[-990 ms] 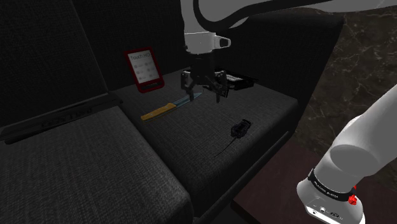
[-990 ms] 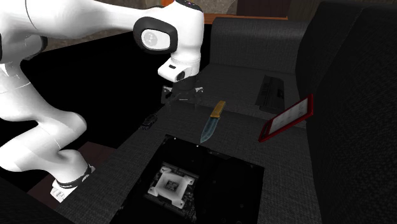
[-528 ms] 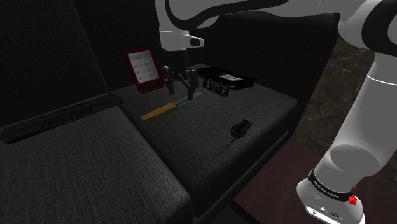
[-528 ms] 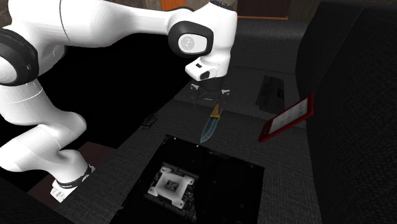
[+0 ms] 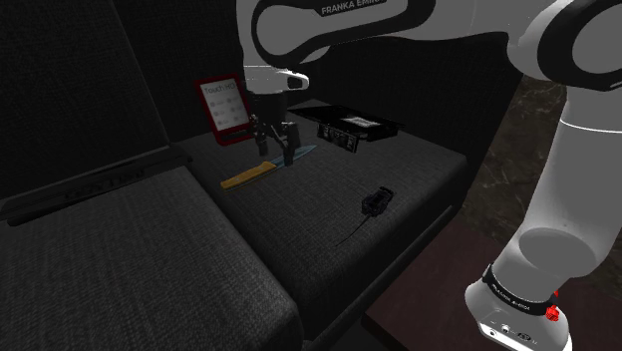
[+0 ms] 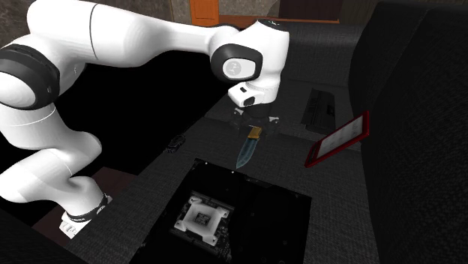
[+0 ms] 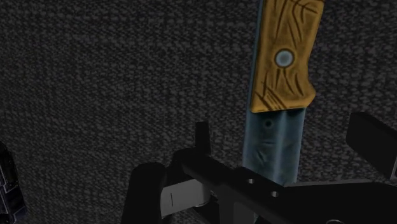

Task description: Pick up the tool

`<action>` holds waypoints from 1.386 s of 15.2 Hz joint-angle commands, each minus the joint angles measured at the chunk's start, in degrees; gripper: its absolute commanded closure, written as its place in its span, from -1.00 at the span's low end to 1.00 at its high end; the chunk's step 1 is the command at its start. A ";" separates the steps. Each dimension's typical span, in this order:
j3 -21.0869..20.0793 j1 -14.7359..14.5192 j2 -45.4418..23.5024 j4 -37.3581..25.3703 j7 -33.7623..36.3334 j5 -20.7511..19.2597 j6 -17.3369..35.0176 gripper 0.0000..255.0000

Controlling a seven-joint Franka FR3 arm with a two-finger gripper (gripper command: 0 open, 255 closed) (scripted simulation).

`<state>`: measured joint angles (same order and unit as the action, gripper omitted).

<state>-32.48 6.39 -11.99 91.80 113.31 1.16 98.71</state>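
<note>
The arm arches high from its stand and points its wrist straight down at the sofa seat (image 5: pixel 319 214). The gripper (image 5: pixel 274 142) hangs low over the knife (image 5: pixel 254 175), fingers spread wide, one on each side of the bluish blade and touching neither edge, while the yellow-brown handle runs out beyond the fingertips. Just behind the gripper a red tablet (image 5: pixel 225 108) leans on the backrest, a flat black box (image 5: pixel 354 127) lies off to one side, and a small corded gadget (image 5: pixel 376 200) sits well apart, each lying apart from the knife.
</note>
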 commanded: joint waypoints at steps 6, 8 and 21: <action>0.03 0.09 0.12 1.43 -0.12 0.06 1.35 1.00; 0.03 0.07 0.11 1.45 -0.11 0.05 1.38 1.00; -0.13 -0.29 -0.24 -5.18 0.54 -0.15 -4.90 1.00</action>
<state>-32.57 6.17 -12.21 87.49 113.74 1.02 94.67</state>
